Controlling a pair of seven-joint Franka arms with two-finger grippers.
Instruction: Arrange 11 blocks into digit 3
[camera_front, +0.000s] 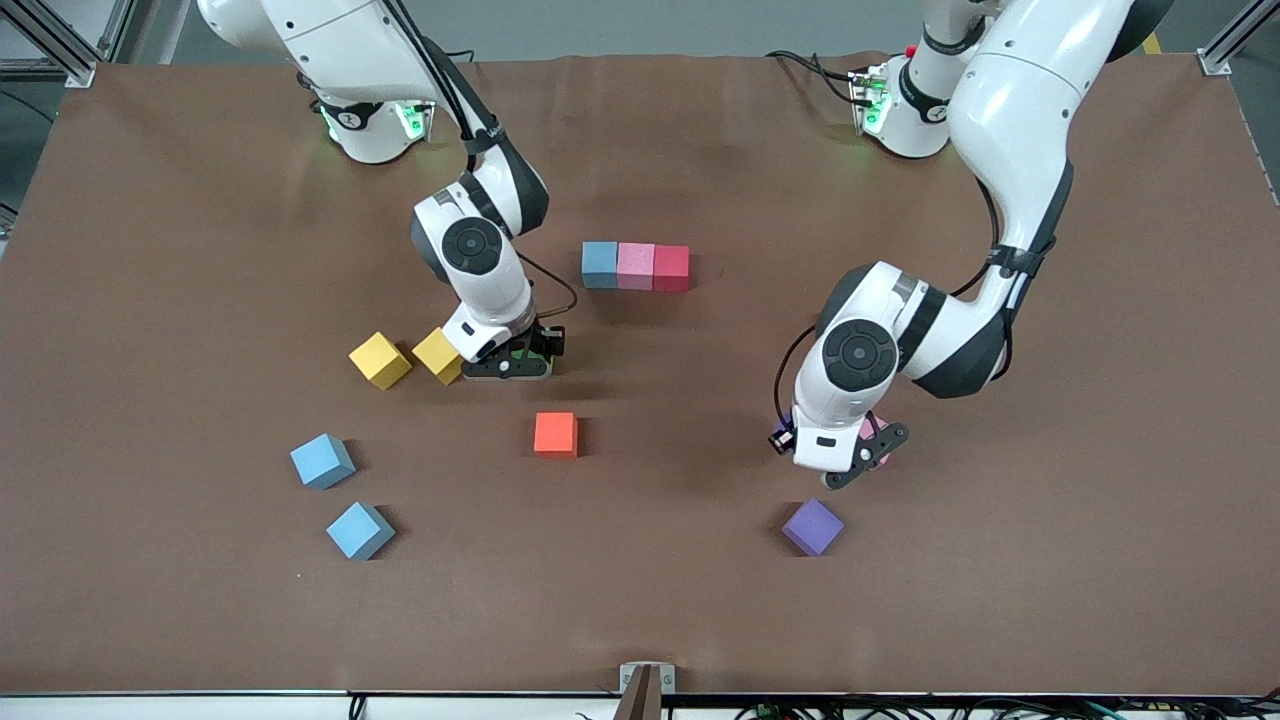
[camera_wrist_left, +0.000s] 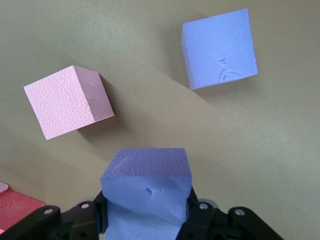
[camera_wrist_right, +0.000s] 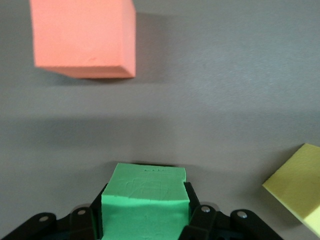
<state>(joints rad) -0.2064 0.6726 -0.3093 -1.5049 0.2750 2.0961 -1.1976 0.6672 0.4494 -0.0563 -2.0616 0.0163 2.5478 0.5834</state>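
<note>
Both grippers loaded over open worktop (camera_front: 150, 250).
Left gripper (camera_wrist_left: 147, 220) clamps a purple cube (camera_wrist_left: 146, 192); right gripper (camera_wrist_right: 145, 222) clamps a green cube (camera_wrist_right: 145, 205) beside the yellow cubes (camera_front: 438, 355).

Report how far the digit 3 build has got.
Done: only a row of three touching cubes, blue, pink and red. In hand: the left pincer is shut on a purple cube, the right pincer on a green cube. Left: the orange cube, two blue cubes and others lie loose.
</note>
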